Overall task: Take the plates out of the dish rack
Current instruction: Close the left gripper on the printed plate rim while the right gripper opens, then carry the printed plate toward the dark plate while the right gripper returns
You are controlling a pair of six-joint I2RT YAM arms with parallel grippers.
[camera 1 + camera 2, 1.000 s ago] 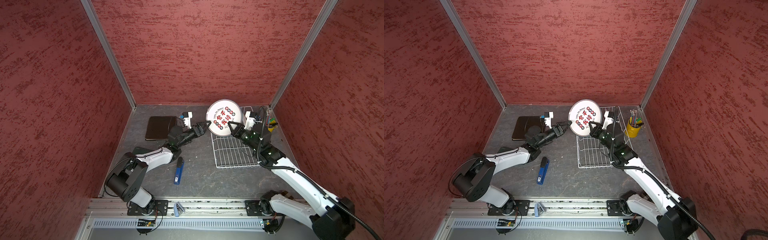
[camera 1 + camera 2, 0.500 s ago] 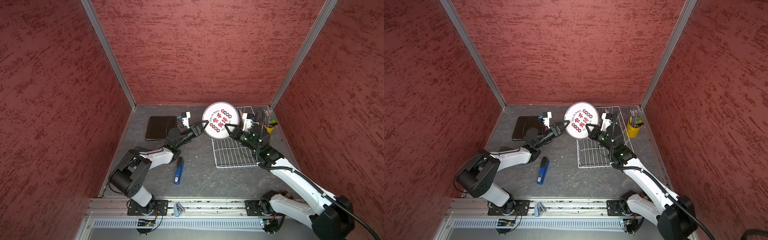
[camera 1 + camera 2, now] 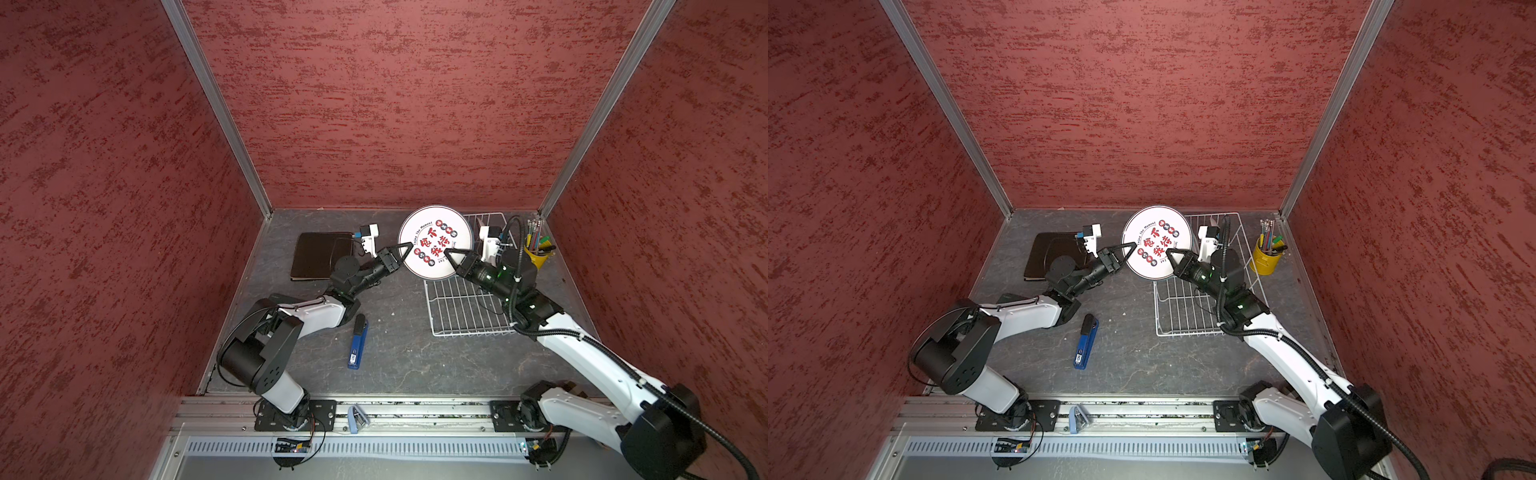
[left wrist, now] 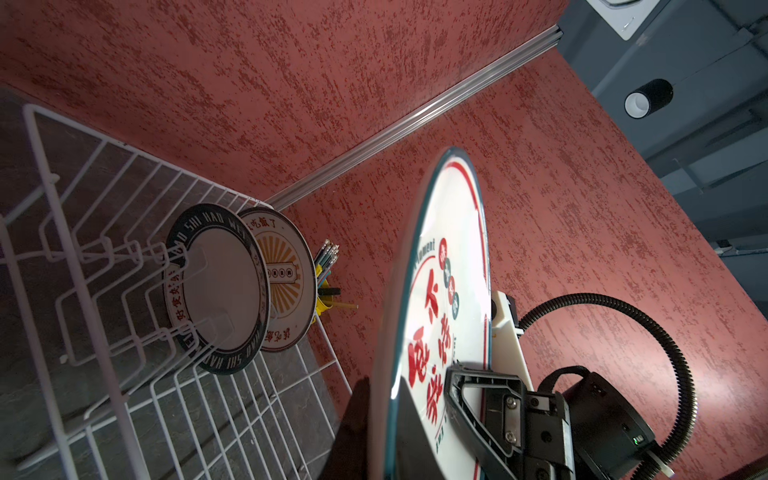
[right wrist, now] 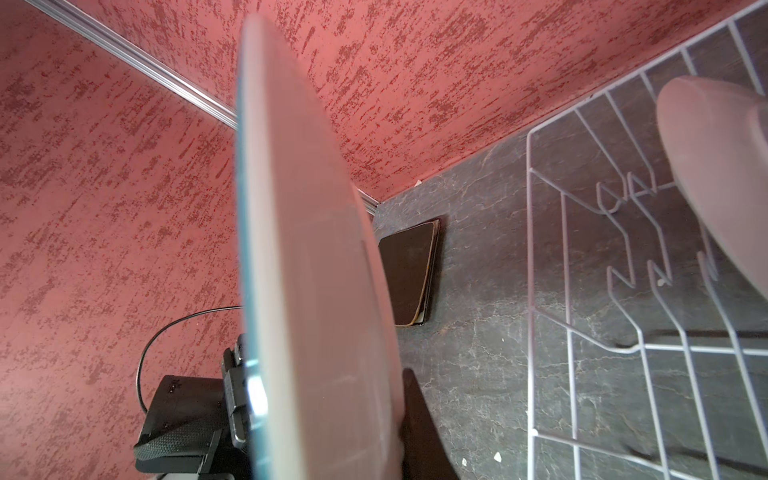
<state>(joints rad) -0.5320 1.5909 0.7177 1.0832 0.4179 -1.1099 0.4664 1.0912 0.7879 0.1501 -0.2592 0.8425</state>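
Note:
A round white plate (image 3: pixel 434 241) (image 3: pixel 1156 243) with red lettering stands upright in the air over the left end of the dish rack (image 3: pixel 465 307) (image 3: pixel 1183 311). My left gripper (image 3: pixel 409 247) (image 3: pixel 1133 246) is shut on its left rim, and my right gripper (image 3: pixel 448 252) (image 3: pixel 1169 252) is shut on its lower right rim. In the left wrist view the plate (image 4: pixel 440 299) is pinched edge-on, and two more round plates, a dark-rimmed one (image 4: pixel 220 286) and a sunburst one (image 4: pixel 286 270), stand in the rack (image 4: pixel 104 249). Dark brown square plates (image 3: pixel 322 254) (image 5: pixel 409 278) lie stacked at the back left.
A blue stapler (image 3: pixel 358 341) lies on the dark floor between the arms. A yellow cup of pencils (image 3: pixel 536 249) stands in the back right corner beside the rack. Red walls close in on three sides.
My left gripper has shut on the plate's left rim. The right gripper has carried the plate a little to the left, toward the left arm.

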